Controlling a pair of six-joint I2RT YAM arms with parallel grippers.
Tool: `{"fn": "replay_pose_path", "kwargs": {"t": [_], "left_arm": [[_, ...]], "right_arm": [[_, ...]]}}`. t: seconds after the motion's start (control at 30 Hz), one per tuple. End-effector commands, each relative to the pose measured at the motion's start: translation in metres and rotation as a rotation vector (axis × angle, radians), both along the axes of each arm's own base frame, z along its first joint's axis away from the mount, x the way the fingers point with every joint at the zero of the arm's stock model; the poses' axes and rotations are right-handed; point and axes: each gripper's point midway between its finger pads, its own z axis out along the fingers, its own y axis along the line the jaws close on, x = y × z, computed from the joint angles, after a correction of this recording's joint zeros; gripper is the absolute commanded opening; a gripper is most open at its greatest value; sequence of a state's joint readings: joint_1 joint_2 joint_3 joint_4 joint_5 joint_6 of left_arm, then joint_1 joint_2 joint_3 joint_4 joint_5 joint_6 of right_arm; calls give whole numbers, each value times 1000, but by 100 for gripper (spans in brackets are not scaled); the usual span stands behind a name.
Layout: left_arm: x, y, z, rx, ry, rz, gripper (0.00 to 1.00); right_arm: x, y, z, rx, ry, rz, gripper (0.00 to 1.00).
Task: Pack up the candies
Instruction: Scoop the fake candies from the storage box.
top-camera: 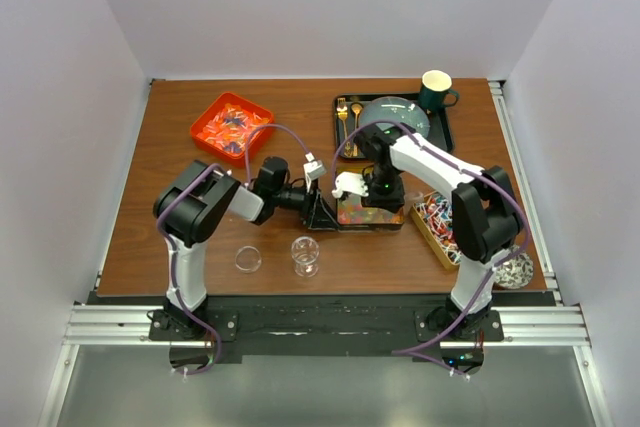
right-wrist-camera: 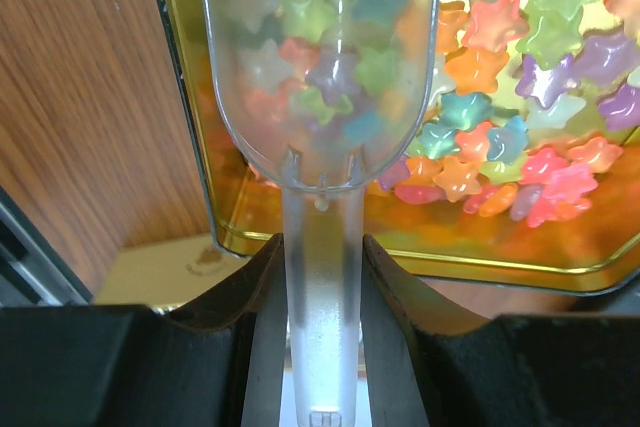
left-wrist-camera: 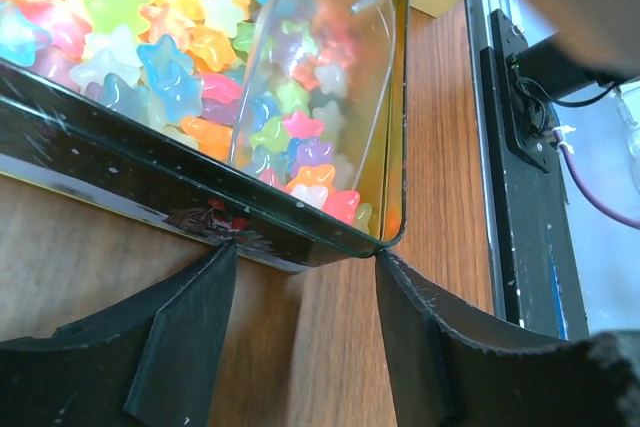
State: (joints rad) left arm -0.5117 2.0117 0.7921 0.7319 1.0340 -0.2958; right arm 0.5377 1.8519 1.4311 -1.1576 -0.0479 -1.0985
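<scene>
Pink, blue and orange candies [right-wrist-camera: 500, 67], judged light and slick, are heaped in the gold tin [right-wrist-camera: 450, 262] and best lifted by the clear scoop [right-wrist-camera: 320, 47] clamped by its handle in the right gripper [right-wrist-camera: 322, 257]; the left gripper [left-wrist-camera: 298, 252] is spread at the tin's wall.

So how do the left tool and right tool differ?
The right tool is shut on the clear scoop; the left tool stands open, holding nothing. The right tool hangs over the candy tin; the left tool's tips meet its outer wall. Both are at that tin.

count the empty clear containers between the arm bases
2: a shallow clear dish on the left, and a taller jar just right of it. None seem hidden.
</scene>
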Motion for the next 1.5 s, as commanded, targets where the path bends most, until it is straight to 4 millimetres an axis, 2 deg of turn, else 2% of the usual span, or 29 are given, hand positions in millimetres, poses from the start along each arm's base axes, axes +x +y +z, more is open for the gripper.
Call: {"fn": "replay_pose_path", "kwargs": {"t": [0.0,0.1,0.13,0.27,0.3,0.33,0.47,0.7,0.8,1.0,1.17,1.33,1.4,1.47], "left_arm": [[32,-3,26,25,-81,45,64],[42,14,39,57,-127,49,66],[37,23,32,98,-108,35,66],[44,56,43,161,-121,49,68],[39,63,42,184,-83,47,68],[39,68,43,194,-102,41,68],[41,84,56,226,-124,35,70],[51,94,73,248,-157,83,71],[59,96,78,276,-201,90,71],[70,100,85,307,-255,103,72],[72,102,90,330,-283,98,71],[75,106,90,362,-290,102,72],[78,107,89,371,-295,110,72],[81,110,87,388,-296,122,72]], "right_arm": [[2,48,-3,304,7,-69,0],[6,47,-3,356,1,-107,0],[6,47,-3,376,5,-121,0],[9,48,-1,424,-21,-152,0],[8,47,-2,428,-23,-157,0],[4,45,-5,424,-20,-161,0],[7,44,-6,443,-58,-183,0],[15,40,-3,481,-104,-240,0],[15,32,1,495,-124,-264,0],[8,28,4,542,-126,-289,0],[8,28,7,580,-141,-318,0],[10,23,12,622,-174,-371,0],[7,20,8,626,-165,-393,0],[8,18,14,647,-189,-413,0]]}}
